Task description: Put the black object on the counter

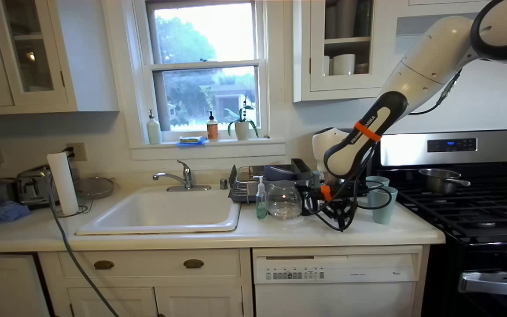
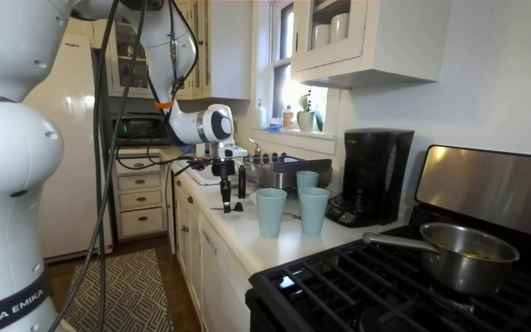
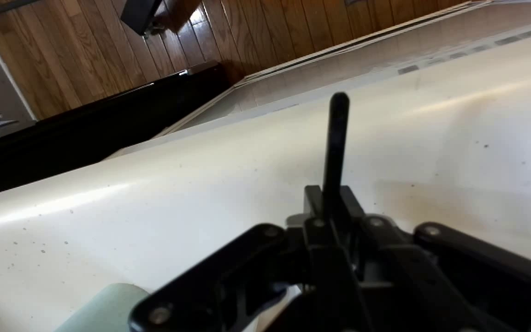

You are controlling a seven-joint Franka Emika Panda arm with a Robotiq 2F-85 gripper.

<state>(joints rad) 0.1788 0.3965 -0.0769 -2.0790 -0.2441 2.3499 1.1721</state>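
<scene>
The black object (image 3: 337,138) is slim and dark, and it is held between the fingers of my gripper (image 3: 332,199) in the wrist view. Its rounded handle end sticks out past the fingertips over the counter (image 3: 201,184). In an exterior view the gripper (image 2: 227,207) points down at the worktop, with the black object (image 2: 238,207) lying roughly level across its tips. I cannot tell whether it touches the counter (image 2: 242,240). In an exterior view the gripper (image 1: 340,220) is low over the counter (image 1: 280,237) among cables, and the object cannot be made out there.
Pale teal cups (image 2: 271,214) stand close to the gripper, before the black coffee maker (image 2: 376,175). A glass coffee carafe, soap bottle (image 1: 261,200) and dish rack (image 1: 247,187) stand beside the sink (image 1: 165,229). The stove (image 2: 321,286) borders the counter and bears a pot (image 2: 468,267).
</scene>
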